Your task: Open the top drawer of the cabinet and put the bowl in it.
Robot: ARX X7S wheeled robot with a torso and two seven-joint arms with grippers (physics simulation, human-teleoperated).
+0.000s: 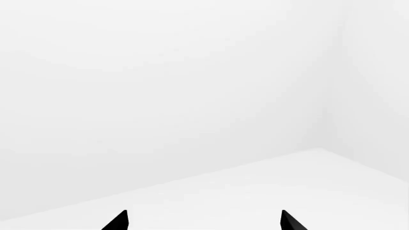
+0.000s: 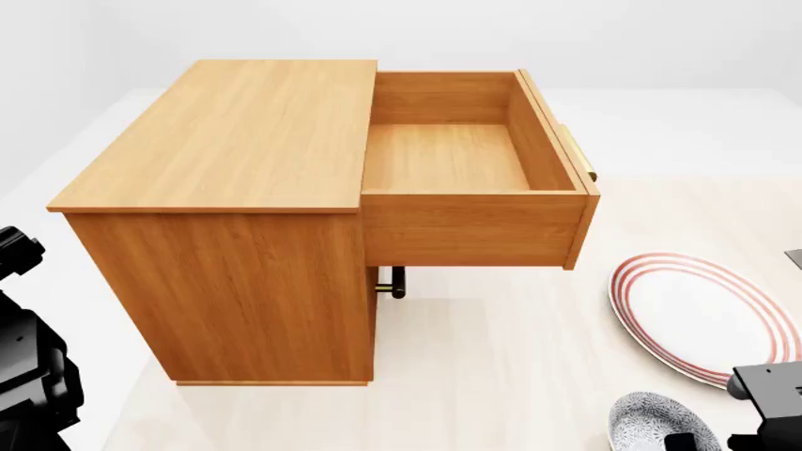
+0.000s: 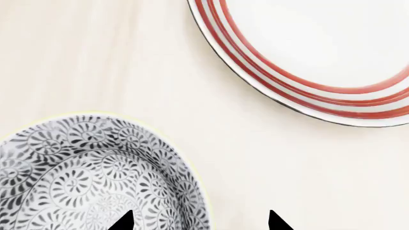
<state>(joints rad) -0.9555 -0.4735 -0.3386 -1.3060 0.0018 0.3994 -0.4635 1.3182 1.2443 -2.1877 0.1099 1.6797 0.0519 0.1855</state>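
Observation:
The cabinet (image 2: 225, 141) stands at the left of the head view. Its top drawer (image 2: 445, 155) is pulled far out to the right, and its wooden box is empty. The brass handle (image 2: 578, 153) shows on the drawer's outer front. The bowl (image 2: 652, 423) sits on the floor at the bottom right. In the right wrist view the bowl (image 3: 83, 177) lies under my open right gripper (image 3: 199, 223). One fingertip (image 3: 121, 221) is over the bowl's inside and the other is outside its rim. My left gripper (image 1: 204, 223) is open and empty, facing the white floor and walls.
A wide white plate with red rings (image 2: 701, 315) lies on the floor right of the bowl; it also shows in the right wrist view (image 3: 319, 52). A lower drawer's handle (image 2: 391, 280) shows under the open drawer. My left arm (image 2: 25, 366) is at the cabinet's near left corner.

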